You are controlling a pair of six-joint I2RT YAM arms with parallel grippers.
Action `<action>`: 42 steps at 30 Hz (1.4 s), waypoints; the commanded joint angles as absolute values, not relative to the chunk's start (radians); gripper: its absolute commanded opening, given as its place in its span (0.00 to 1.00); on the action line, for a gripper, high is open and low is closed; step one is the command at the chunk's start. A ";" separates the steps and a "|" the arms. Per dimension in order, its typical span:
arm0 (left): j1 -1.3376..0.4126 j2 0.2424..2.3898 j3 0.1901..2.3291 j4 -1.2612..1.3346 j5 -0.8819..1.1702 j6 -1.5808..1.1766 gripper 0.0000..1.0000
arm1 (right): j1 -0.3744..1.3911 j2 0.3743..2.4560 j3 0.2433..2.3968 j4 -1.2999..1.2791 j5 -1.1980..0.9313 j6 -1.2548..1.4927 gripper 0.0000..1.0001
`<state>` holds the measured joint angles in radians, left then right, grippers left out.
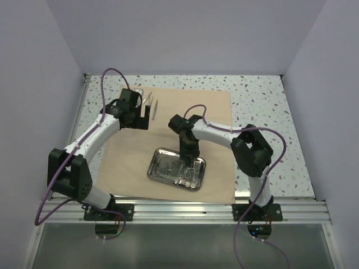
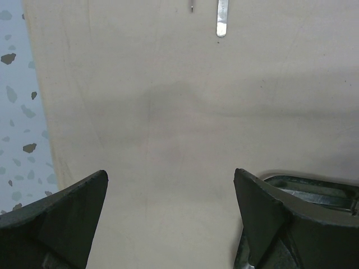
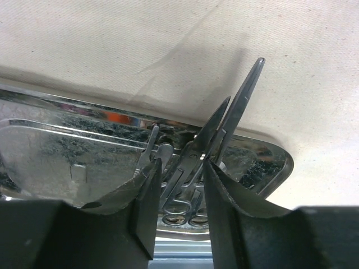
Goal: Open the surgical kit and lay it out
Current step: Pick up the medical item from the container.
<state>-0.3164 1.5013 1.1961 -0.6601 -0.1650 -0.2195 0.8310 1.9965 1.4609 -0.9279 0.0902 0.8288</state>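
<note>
even bright light, soft shadows, glare on steel tray (image 3: 56,151)

Top view looks down from behind; close wrist views share the steel tray (image 1: 162,166).

one cloth wrap (image 1: 208,107), one steel tray (image 1: 160,164).
</note>
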 commanded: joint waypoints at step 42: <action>-0.311 1.382 1.141 -0.575 -0.133 -0.195 0.99 | 0.920 2.361 1.585 -0.940 0.155 0.749 0.00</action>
<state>-0.3164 1.4300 1.1473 -0.6212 -0.1341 -0.2161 0.9123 2.2093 1.6970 -1.1915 0.2321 0.7170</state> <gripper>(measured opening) 0.988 0.035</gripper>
